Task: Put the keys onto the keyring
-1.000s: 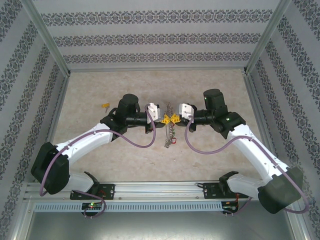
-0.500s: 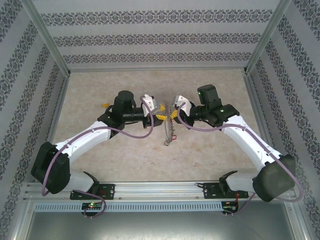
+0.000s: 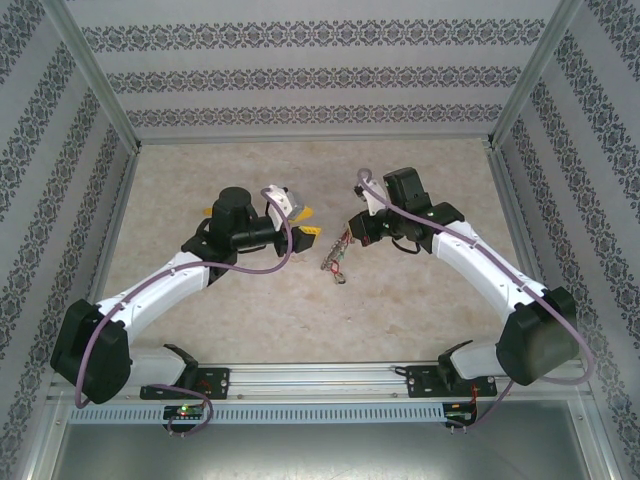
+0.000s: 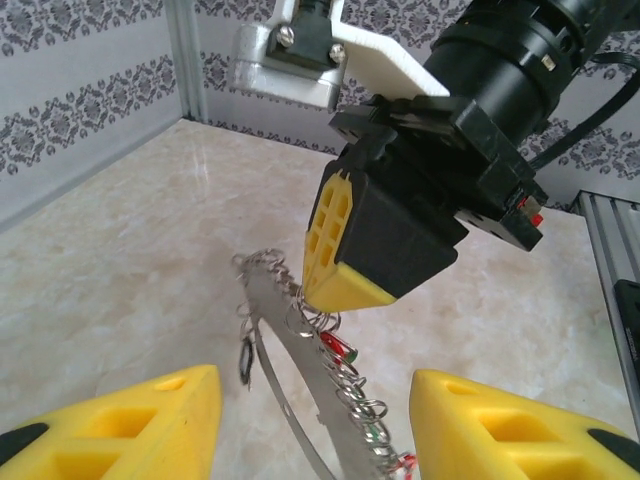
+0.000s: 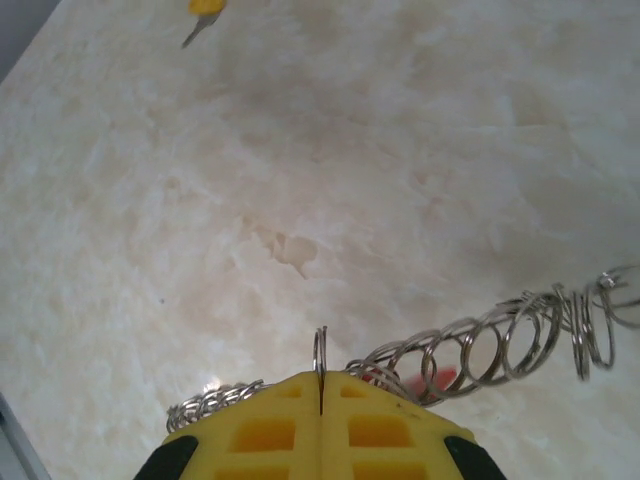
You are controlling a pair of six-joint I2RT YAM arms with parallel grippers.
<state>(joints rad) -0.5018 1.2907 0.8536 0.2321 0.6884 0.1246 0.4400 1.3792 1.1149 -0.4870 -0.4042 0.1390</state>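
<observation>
Both arms bend inward over the pale marbled bench (image 3: 430, 310). The right gripper (image 3: 352, 232) is clamped on the thin silver wire keyring (image 3: 336, 258), held mid-bench. The left gripper (image 3: 305, 222) stands half-parted just beside it. Open bench surface stretches around them, and the patterned walls (image 3: 60, 150) are well apart from both grippers.

- Crowded in the middle: the keyring (image 3: 336, 258) dangles from the clamped right gripper (image 3: 352, 232), right in front of the left gripper (image 3: 303, 228) and its parted jaws.
- Far table (image 3: 320, 165) is wide open (near strip too).
- A yellow-tagged key (image 3: 211, 211) pokes out beside the left arm (image 3: 190, 265).
</observation>
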